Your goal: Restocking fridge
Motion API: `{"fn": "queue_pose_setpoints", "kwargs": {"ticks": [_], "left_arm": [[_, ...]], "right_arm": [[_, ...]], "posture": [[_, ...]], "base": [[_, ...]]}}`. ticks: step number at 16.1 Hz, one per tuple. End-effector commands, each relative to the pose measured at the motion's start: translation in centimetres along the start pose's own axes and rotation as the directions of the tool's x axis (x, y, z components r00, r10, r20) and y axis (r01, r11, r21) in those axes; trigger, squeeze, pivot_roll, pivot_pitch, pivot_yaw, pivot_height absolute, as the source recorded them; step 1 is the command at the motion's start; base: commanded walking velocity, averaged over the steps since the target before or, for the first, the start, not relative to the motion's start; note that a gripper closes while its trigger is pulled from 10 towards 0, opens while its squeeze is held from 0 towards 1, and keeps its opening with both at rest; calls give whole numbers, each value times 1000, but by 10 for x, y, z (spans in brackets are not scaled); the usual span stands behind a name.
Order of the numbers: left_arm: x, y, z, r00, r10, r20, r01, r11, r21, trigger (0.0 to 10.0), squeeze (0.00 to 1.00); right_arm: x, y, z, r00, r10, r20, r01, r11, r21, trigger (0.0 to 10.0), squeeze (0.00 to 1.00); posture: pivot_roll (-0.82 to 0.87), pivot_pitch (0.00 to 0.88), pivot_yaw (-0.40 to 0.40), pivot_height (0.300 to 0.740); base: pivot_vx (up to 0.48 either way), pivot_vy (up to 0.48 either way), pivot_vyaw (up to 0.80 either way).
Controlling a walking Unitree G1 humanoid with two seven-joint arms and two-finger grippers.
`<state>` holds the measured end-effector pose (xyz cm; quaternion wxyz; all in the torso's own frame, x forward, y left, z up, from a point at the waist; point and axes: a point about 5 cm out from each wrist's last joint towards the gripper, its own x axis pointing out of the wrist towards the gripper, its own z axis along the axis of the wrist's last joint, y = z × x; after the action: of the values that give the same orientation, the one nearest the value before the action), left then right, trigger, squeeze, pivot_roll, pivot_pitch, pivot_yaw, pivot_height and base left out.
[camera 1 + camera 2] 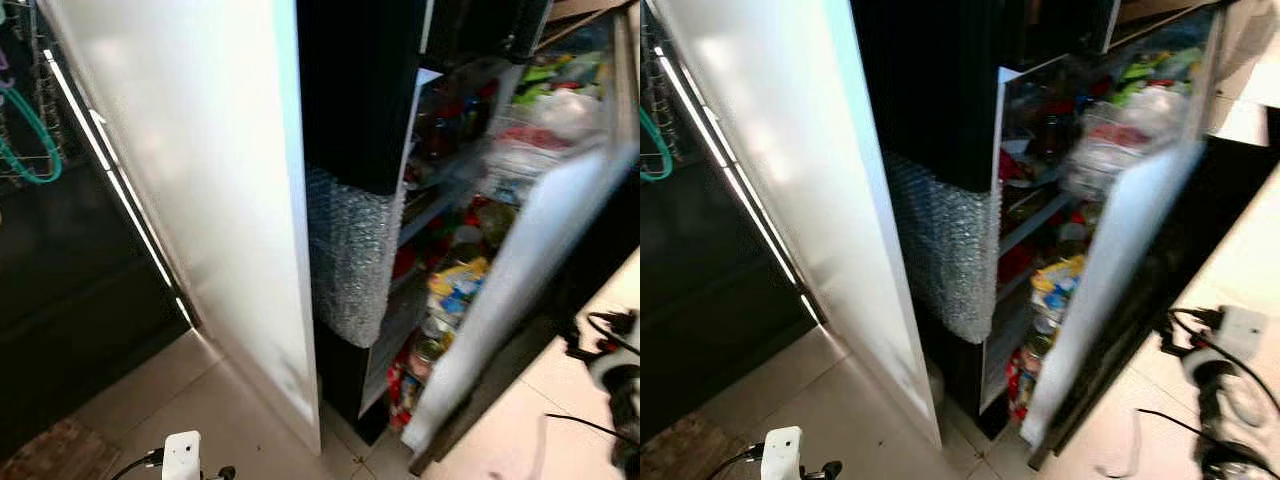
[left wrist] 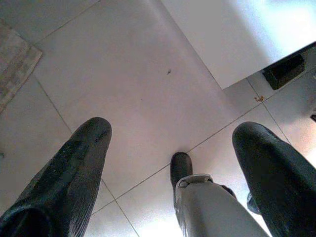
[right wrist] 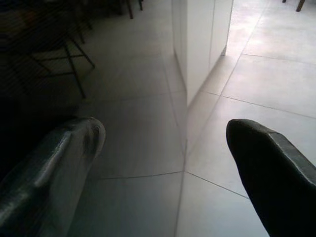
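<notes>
The fridge [image 1: 360,150] stands ahead with its door swung wide: a white cabinet side on the robot's left, edge-on, and the open door [image 1: 520,270] on the right, blurred. Between them the shelves [image 1: 1040,215] show crowded jars, bottles and packets in red, yellow and green, too smeared to name singly, so the restocking goods seem already inside or yet to be fetched; neither pincer carries any. A patch of bubble wrap [image 1: 350,250] hugs the dark cabinet's front corner, probably as padding where the door meets it. The left arm hangs low, while the right reaches forward, low down by the open door. The left pincer [image 2: 173,163] points down at the floor [image 2: 123,74], fingers spread wide and empty, with the robot's own foot [image 2: 180,168] below it and a mat [image 2: 15,64] off to one side. The right pincer [image 3: 165,148] likewise gapes open over tiles, holding nothing, facing a white cabinet corner [image 3: 200,44]. The cables and white block [image 1: 1225,335] to the right are part of the robot's own right arm.
</notes>
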<state>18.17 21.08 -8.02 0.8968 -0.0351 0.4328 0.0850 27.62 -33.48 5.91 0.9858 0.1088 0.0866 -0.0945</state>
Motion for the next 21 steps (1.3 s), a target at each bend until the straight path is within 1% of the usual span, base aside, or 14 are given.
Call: {"fn": "queue_pose_setpoints", "kwargs": {"ticks": [1,2,3,5,6,7,9,10,14,17,21], "left_arm": [[-1,3,-3,1000,7,-16,-6,1000,18,10000,0],[-1,3,-3,1000,8,-16,-8,1000,16,10000,0],[-1,3,-3,1000,8,-17,-8,1000,15,10000,0],[-1,3,-3,1000,8,-16,-8,1000,14,10000,0],[-1,3,-3,1000,6,-16,-6,1000,14,10000,0],[-1,3,-3,1000,6,-16,-6,1000,14,10000,0],[-1,2,-3,1000,5,-15,-4,1000,13,10000,0],[-1,2,-3,1000,4,-15,-4,1000,10,10000,0],[0,1,-3,1000,5,-15,-5,1000,3,10000,0],[0,1,-3,1000,5,-15,-5,1000,1,10000,0],[0,0,-3,1000,3,-15,-3,1000,0,10000,0]], "right_arm": [[9,20,3,994,107,7,-107,994,-30,10000,0],[12,30,1,991,136,7,-136,990,-23,10000,0],[16,43,-1,981,193,5,-192,981,-35,10000,0],[20,59,0,969,247,19,-246,969,-28,10000,0],[25,74,1,955,295,24,-294,955,-31,10000,0],[26,78,1,951,308,25,-307,951,-30,10000,0],[31,100,0,928,372,18,-372,928,-21,10000,0],[34,116,-1,912,409,15,-409,912,-16,10000,0],[38,139,1,886,462,28,-463,887,2,10000,0],[39,147,0,875,484,24,-484,875,6,10000,0],[38,151,-3,868,497,15,-497,867,12,10000,0]], "posture": [[-58,0,27,740],[-57,0,27,740],[-57,0,27,740],[-57,0,28,740],[-57,0,28,740],[-56,0,26,740],[-56,0,24,740],[-52,0,21,740],[-48,0,15,740],[-48,0,14,740],[-48,0,11,740]], "base": [[0,0,0],[0,0,0],[0,0,0],[0,0,0],[0,0,0],[0,0,0],[0,0,0],[0,0,0],[0,0,0],[0,0,0],[0,0,0]]}}
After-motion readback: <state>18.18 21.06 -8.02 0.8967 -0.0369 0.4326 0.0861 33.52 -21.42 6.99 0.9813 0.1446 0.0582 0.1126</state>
